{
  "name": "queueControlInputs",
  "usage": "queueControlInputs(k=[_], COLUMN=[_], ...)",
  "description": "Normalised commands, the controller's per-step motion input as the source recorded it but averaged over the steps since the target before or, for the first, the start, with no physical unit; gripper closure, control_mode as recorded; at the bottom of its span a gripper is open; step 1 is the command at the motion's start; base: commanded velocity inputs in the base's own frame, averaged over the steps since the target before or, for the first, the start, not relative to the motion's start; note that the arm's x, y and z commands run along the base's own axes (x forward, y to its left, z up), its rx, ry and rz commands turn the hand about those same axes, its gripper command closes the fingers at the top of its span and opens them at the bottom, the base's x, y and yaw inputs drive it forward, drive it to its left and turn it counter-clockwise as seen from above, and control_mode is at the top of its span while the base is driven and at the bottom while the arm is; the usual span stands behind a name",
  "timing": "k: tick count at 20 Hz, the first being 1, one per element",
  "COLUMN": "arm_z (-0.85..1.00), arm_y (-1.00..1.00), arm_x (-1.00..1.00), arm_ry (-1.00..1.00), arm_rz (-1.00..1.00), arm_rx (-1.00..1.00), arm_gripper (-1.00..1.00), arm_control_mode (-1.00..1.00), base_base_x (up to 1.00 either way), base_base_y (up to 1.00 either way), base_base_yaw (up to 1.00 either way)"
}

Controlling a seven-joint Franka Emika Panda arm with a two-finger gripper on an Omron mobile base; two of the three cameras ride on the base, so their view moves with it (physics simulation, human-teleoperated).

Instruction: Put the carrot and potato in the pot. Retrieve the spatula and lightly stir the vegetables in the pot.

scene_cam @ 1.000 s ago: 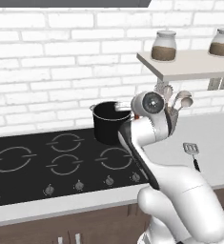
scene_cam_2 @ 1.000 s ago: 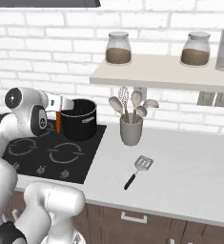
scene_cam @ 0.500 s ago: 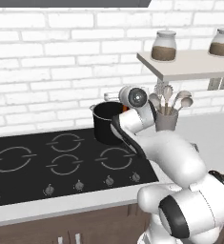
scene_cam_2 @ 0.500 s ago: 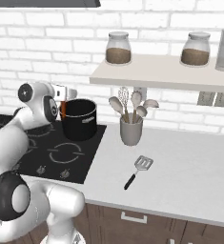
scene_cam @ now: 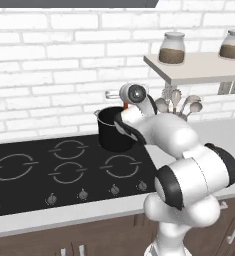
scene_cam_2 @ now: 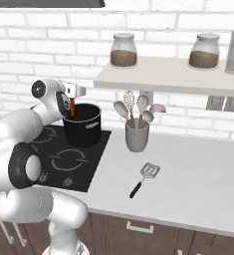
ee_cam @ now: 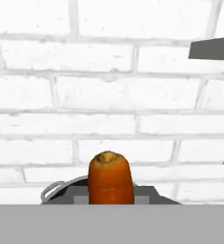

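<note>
My gripper [scene_cam_2: 72, 101] is shut on the carrot [scene_cam_2: 72, 108], an orange tapered root that hangs point-down over the near left rim of the black pot [scene_cam_2: 84, 130]. From the left base view the carrot [scene_cam: 125, 106] shows as an orange sliver above the pot [scene_cam: 111, 134], partly behind my arm. Up close the carrot [ee_cam: 110, 178] fills the centre, with the pot's silver rim [ee_cam: 55, 189] just behind it. The spatula [scene_cam_2: 144, 178] lies flat on the counter to the right of the stove. The potato is out of view.
A grey utensil cup [scene_cam_2: 137, 138] holding spoons and a whisk stands right of the pot. The black stovetop [scene_cam: 49, 167] spreads left of the pot. A shelf [scene_cam_2: 173, 79] with jars hangs above the counter, and a brick wall runs close behind.
My arm has swung in toward the wall, carrying the carrot from beside the pot's left to over its rim. Pot and spatula have stayed put.
</note>
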Motion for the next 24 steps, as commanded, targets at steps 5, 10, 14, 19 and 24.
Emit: queueControlInputs(k=[5, 10, 14, 19, 24], arm_z=[-0.37, -0.42, -0.35, -0.36, -0.35], arm_y=[0.01, 0.00, 0.01, 0.10, 0.25], arm_x=[0.41, 0.33, 0.39, 0.35, 0.34], arm_ry=[0.00, 0.00, 0.00, 0.00, 0.00], arm_rz=[0.00, 0.00, 0.00, 0.00, 0.00], arm_rx=[-0.01, -0.02, -0.01, -0.01, -0.01], arm_gripper=[1.00, 1.00, 1.00, 1.00, 1.00], arm_control_mode=[-1.00, -1.00, -1.00, -1.00, -1.00], base_base_x=[0.00, 0.00, 0.00, 0.00, 0.00], base_base_y=[0.00, 0.00, 0.00, 0.00, 0.00], base_base_yaw=[0.00, 0.00, 0.00, 0.00, 0.00])
